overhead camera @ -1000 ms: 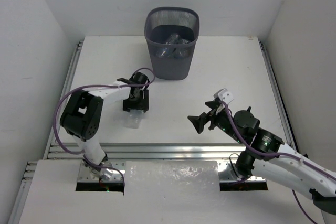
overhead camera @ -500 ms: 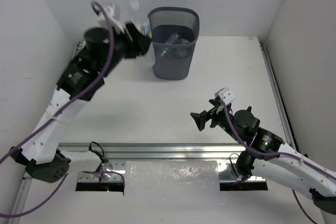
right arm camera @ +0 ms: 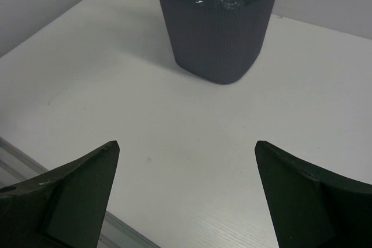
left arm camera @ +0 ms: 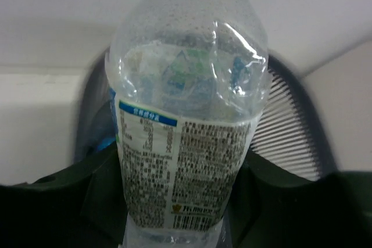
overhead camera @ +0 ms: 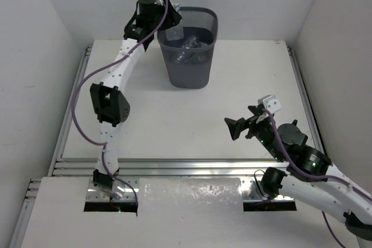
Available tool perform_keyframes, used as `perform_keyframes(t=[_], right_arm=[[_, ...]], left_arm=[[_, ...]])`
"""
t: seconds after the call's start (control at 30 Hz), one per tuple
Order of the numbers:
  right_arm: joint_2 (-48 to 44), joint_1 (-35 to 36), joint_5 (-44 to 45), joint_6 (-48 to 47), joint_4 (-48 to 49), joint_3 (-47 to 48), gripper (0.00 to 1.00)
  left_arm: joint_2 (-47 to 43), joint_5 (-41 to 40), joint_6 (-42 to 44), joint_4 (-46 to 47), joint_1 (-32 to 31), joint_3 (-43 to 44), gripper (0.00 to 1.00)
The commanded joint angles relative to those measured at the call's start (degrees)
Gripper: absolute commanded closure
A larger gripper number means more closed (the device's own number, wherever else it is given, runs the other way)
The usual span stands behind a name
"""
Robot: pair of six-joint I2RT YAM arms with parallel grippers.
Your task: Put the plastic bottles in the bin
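L fingers [left arm camera: 70,201] are clamped on a clear bottle [left arm camera: 186,114], one dark finger on each side of its lower body, gripping over a white printed label w/ a blue strip along the top edge. The bottle is crinkled and dented on its upper right, w/ fine droplets or haze inside. Its neck points away from the wrist cam and the cap end is cut off by the frame edge. In the top view the L arm [overhead camera: 116,79] is stretched far out over the white bench [overhead camera: 250,79], and the held bottle sits high at the left side of the bin [overhead camera: 189,71], at or just above rim level. Whether it's fully over the opening, can't tell. The bin is dark grey mesh and stands upright at the far middle of the bench, w/ a rounded-square rim tapering down. Inside it is a pile of clear bottles [overhead camera: 190,42]; exact count can't be made out. They also show through the mesh near the top in the R wrist view. In the L wrist view a bit of blue shows inside the bin, just left of the held bottle. R fingers [right arm camera: 75,196] are spread wide apart w/ nothing btwn them, hovering over bare bench on the near-right side, well apart from the bin, which stands ahead of them.
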Motion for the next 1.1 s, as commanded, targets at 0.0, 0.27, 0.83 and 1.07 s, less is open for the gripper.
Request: perform_keyframes(t=[0.0, 0.27, 0.83, 1.07], right_arm=[[-1.45, 0.06, 3.01, -0.56, -2.37, 3.92, 0.01], [-3.30, 0.06, 3.54, 0.06, -3.16, 4.45, 0.01], [10.94, -0.03, 22.00, 11.65, -25.30, 14.56, 0.01], [8.57, -0.03, 21.11, 13.41, -27.25, 9.47, 0.01]], left_arm=[[-0.04, 8.11, -0.26, 5.79, -1.72, 9.98, 0.74], [-6.01, 7.68, 2.73, 8.98, -1.81, 0.49, 0.00], [-75.14, -31.25, 5.62, 1.58, -4.71, -69.26, 0.00], [-98.46, -39.95, 8.89, -5.01, -4.62, -87.46, 0.00]])
